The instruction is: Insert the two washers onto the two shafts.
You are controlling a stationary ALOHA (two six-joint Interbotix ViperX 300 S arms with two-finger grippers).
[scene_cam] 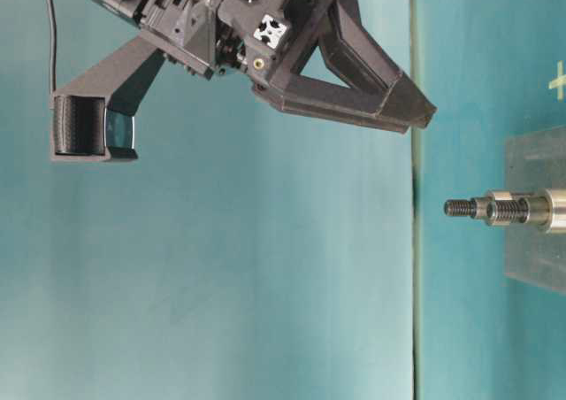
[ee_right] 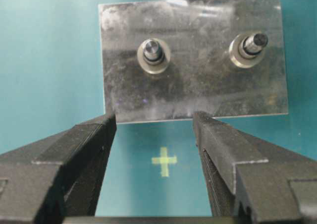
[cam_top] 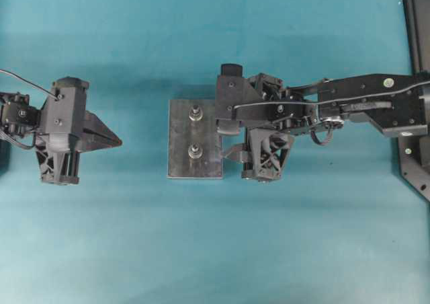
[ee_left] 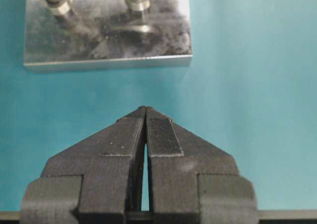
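Two arms, one metal plate (cam_top: 180, 142), two threaded shafts (cam_top: 195, 114).
Left gripper (ee_left: 145, 116) closed, empty, well apart from the plate; right gripper (ee_right: 154, 122) spread wide, empty, at the plate's edge. Each shaft carries a ring (ee_right: 153, 55) at its base; one yellow cross mark (ee_right: 164, 161).

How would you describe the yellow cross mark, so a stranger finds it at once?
Start at the grey metal plate carrying two shafts on the teal table. The yellow cross mark lies on the cloth just beside the plate's edge, between the open right gripper fingers. It is the only yellow thing.
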